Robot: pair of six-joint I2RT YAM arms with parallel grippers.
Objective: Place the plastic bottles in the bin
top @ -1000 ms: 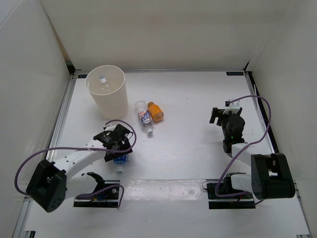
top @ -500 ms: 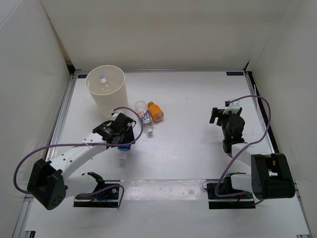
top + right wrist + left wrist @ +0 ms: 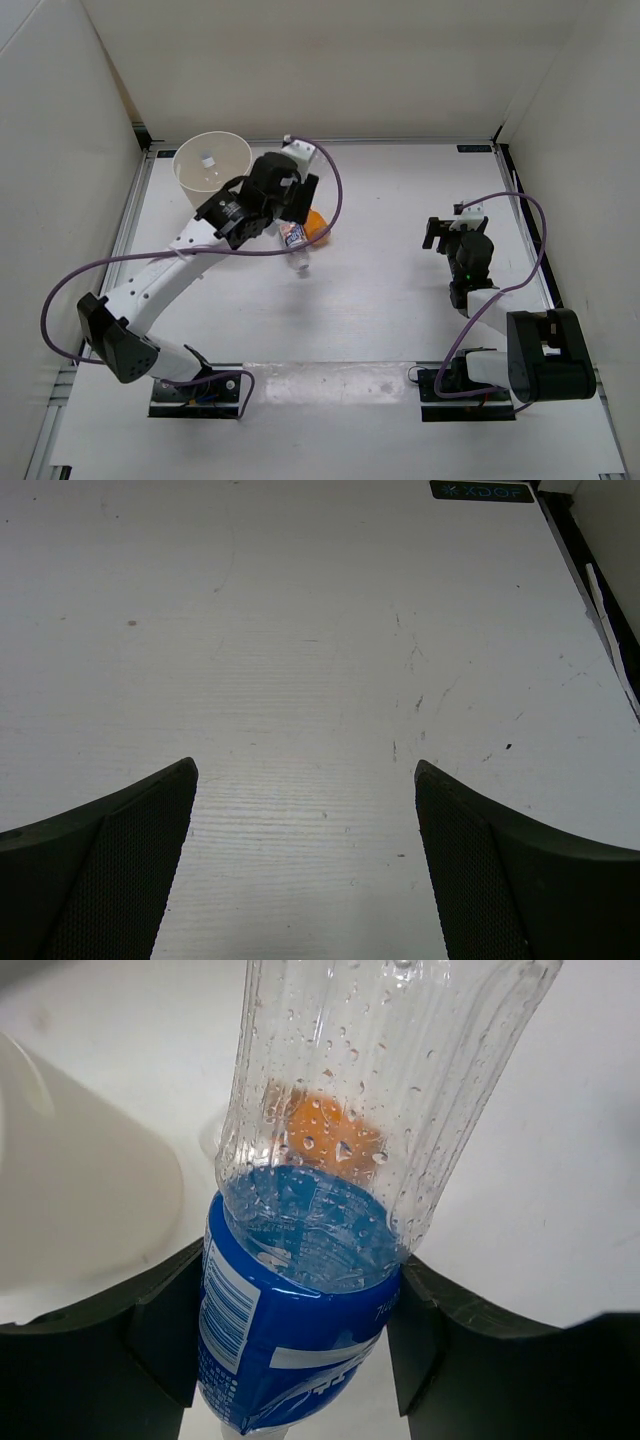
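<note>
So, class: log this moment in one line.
left claw: shut on blue-label bottle beside bin | right claw: open | pink-label bottle, orange bottle: on table

- The blue-label bottle [image 3: 300, 1270] runs off the top and bottom edges of the left wrist view, so neither end shows.
- From above, that bottle and the left gripper [image 3: 295, 1320] are hidden under the left wrist [image 3: 275, 185].
- The orange bottle [image 3: 319, 222] is half covered by that wrist.
- The white-pink label bottle [image 3: 297, 245] has its far end under it too.
- The bin [image 3: 70, 1190] is blurred and cut by the left edge.
- A small pale thing [image 3: 207, 160] inside the bin is too small to tell.
- The right gripper [image 3: 305, 870] has both fingers cut at the bottom edge.
</note>
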